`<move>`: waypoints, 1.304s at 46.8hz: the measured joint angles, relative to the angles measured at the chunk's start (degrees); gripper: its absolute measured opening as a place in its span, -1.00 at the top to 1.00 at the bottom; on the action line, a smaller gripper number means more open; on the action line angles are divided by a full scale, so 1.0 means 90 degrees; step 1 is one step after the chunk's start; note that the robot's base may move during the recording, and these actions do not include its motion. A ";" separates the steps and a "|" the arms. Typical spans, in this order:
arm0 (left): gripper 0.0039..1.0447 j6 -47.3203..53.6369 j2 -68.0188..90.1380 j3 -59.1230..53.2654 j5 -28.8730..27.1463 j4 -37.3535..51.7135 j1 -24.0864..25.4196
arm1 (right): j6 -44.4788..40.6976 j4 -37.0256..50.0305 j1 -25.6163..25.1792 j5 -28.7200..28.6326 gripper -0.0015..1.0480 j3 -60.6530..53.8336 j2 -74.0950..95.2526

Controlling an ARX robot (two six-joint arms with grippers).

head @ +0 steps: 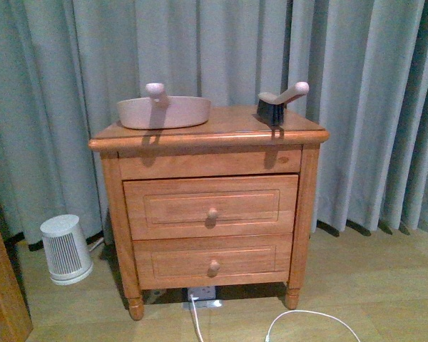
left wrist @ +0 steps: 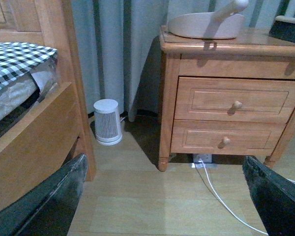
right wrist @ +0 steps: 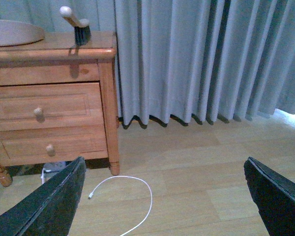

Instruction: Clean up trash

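Since no crumpled wad of trash shows in any of the three views, the cleanup looks to be at its very start, with nothing yet gathered as far as these pictures tell. The beige dustpan (head: 164, 112) and the dark-bristled brush (head: 278, 103) both rest on top of the wooden nightstand (head: 207, 135), well apart from each other and from either arm (neither arm appears in the front view at all). The left gripper (left wrist: 164, 162) hangs low over the floor with its fingers spread wide and nothing between them, facing the nightstand, the small white heater (left wrist: 108, 122) and the bed (left wrist: 19, 64) edge. The right gripper (right wrist: 164, 164) is likewise wide apart and empty, looking across bare floorboards, a loose white cable (right wrist: 132, 196) and the grey curtain (right wrist: 201, 59). What remains, by my judgement, is everything: finding the trash, taking up the tools or the wad itself, and disposing of it.
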 joint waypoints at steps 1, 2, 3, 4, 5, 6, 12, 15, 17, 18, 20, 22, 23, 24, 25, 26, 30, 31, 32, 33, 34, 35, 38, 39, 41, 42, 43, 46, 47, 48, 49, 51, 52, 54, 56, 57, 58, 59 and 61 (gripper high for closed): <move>-0.86 0.0000 0.0000 0.0000 0.0000 0.0000 0.0000 | 0.0000 0.0000 0.0000 0.0000 -0.86 0.0000 0.0000; -0.86 0.0000 0.0000 0.0000 0.0000 0.0000 0.0000 | 0.0000 0.0000 0.0000 0.0000 -0.86 0.0000 0.0000; -0.86 0.0000 0.0000 0.0000 0.0000 0.0000 0.0000 | 0.0000 0.0000 0.0000 0.0000 -0.86 0.0000 0.0000; -0.86 0.0000 0.0000 0.0000 0.0000 0.0000 0.0000 | 0.0000 0.0000 0.0000 0.0000 -0.86 0.0000 0.0000; -0.86 0.0000 0.0000 0.0000 0.0000 0.0000 0.0000 | 0.0000 0.0000 0.0000 0.0000 -0.86 0.0000 0.0000; -0.86 0.0000 0.0000 0.0000 0.0000 0.0000 0.0000 | 0.0000 0.0000 0.0000 0.0000 -0.86 0.0000 0.0000; -0.86 0.0000 0.0000 0.0000 0.0000 0.0000 0.0000 | 0.0000 0.0000 0.0000 0.0000 -0.86 0.0000 0.0000; -0.86 0.0000 0.0000 0.0000 0.0000 0.0000 0.0000 | 0.0000 0.0000 0.0000 0.0000 -0.86 0.0000 0.0000; -0.86 0.0000 0.0000 0.0000 0.0000 0.0000 0.0000 | 0.0000 0.0000 0.0000 0.0000 -0.86 0.0000 0.0000; -0.86 0.0000 0.0000 0.0000 0.0000 0.0000 0.0000 | 0.0000 0.0000 0.0000 0.0000 -0.86 0.0000 0.0000; -0.86 0.0000 0.0000 0.0000 0.0000 0.0000 0.0000 | 0.0000 0.0000 0.0000 0.0000 -0.86 0.0000 0.0000; -0.86 0.0000 0.0000 0.0000 0.0000 0.0000 0.0000 | 0.0000 0.0000 0.0000 0.0000 -0.86 0.0000 0.0000; -0.86 0.0000 0.0000 0.0000 0.0000 0.0000 0.0000 | 0.0000 0.0000 0.0000 0.0000 -0.86 0.0000 0.0000; -0.86 0.0000 0.0000 0.0000 0.0000 0.0000 0.0000 | 0.0000 0.0000 0.0000 0.0000 -0.86 0.0000 0.0000; -0.86 0.0000 0.0000 0.0000 0.0000 0.0000 0.0000 | 0.0000 0.0000 0.0000 0.0000 -0.86 0.0000 0.0000; -0.86 0.0000 0.0000 0.0000 0.0000 0.0000 0.0000 | 0.0000 0.0000 0.0000 0.0000 -0.86 0.0000 0.0000; -0.86 0.0000 0.0000 0.0000 0.0000 0.0000 0.0000 | 0.0000 0.0000 0.0000 0.0000 -0.86 0.0000 0.0000; -0.86 0.0000 0.0000 0.0000 0.0000 0.0000 0.0000 | 0.0000 0.0000 0.0000 0.0000 -0.86 0.0000 0.0000; -0.86 0.0000 0.0000 0.0000 0.0000 0.0000 0.0000 | 0.0000 0.0000 0.0000 0.0000 -0.86 0.0000 0.0000; -0.86 0.0000 0.0000 0.0000 0.0000 0.0000 0.0000 | 0.0000 0.0000 0.0000 0.0000 -0.86 0.0000 0.0000; -0.86 0.0000 0.0000 0.0000 0.0000 0.0000 0.0000 | 0.0000 0.0000 0.0000 0.0000 -0.86 0.0000 0.0000; -0.86 0.0000 0.0000 0.0000 0.0000 0.0000 0.0000 | 0.0000 0.0000 0.0000 0.0000 -0.86 0.0000 0.0000; -0.86 0.0000 0.0000 0.0000 0.0000 0.0000 0.0000 | 0.0000 0.0000 0.0000 0.0000 -0.86 0.0000 0.0000; -0.86 0.0000 0.0000 0.0000 0.0000 0.0000 0.0000 | 0.0000 0.0000 0.0000 0.0000 -0.86 0.0000 0.0000; -0.86 0.0000 0.0000 0.0000 0.0000 0.0000 0.0000 | 0.0000 0.0000 0.0000 0.0000 -0.86 0.0000 0.0000; -0.86 0.0000 0.0000 0.0000 0.0000 0.0000 0.0000 | 0.0000 0.0000 0.0000 0.0000 -0.86 0.0000 0.0000; -0.86 0.0000 0.0000 0.0000 0.0000 0.0000 0.0000 | 0.0000 0.0000 0.0000 0.0000 -0.86 0.0000 0.0000; -0.86 0.0000 0.0000 0.0000 0.0000 0.0000 0.0000 | 0.0000 0.0000 0.0000 0.0000 -0.86 0.0000 0.0000; -0.86 0.0000 0.0000 0.0000 0.0000 0.0000 0.0000 | 0.0000 0.0000 0.0000 0.0000 -0.86 0.0000 0.0000; -0.86 0.0000 0.0000 0.0000 0.0000 0.0000 0.0000 | 0.0000 0.0000 0.0000 0.0000 -0.86 0.0000 0.0000; -0.86 0.0000 0.0000 0.0000 0.0000 0.0000 0.0000 | 0.0000 0.0000 0.0000 0.0000 -0.86 0.0000 0.0000; -0.86 0.0000 0.0000 0.0000 0.0000 0.0000 0.0000 | 0.0000 0.0000 0.0000 0.0000 -0.86 0.0000 0.0000; -0.86 0.0000 0.0000 0.0000 0.0000 0.0000 0.0000 | 0.0000 0.0000 0.0000 0.0000 -0.86 0.0000 0.0000; -0.86 0.0000 0.0000 0.0000 0.0000 0.0000 0.0000 | 0.0000 0.0000 0.0000 0.0000 -0.86 0.0000 0.0000; -0.86 0.0000 0.0000 0.0000 0.0002 0.0000 0.0000 | 0.0000 0.0000 0.0000 0.0000 -0.86 0.0000 0.0000; -0.86 0.0000 0.0000 0.0000 0.0000 0.0000 0.0000 | 0.0000 0.0000 0.0000 0.0000 -0.86 0.0000 -0.0002; -0.86 0.0000 0.0000 0.0000 0.0000 0.0000 0.0000 | 0.0000 0.0000 0.0000 0.0000 -0.86 0.0000 -0.0002; -0.86 0.0000 0.0000 0.0000 -0.0002 0.0000 0.0000 | 0.0000 0.0000 0.0000 0.0000 -0.86 0.0000 0.0000; -0.86 0.0000 0.0000 0.0000 0.0000 0.0000 0.0000 | 0.0000 0.0000 0.0000 0.0000 -0.86 0.0000 -0.0002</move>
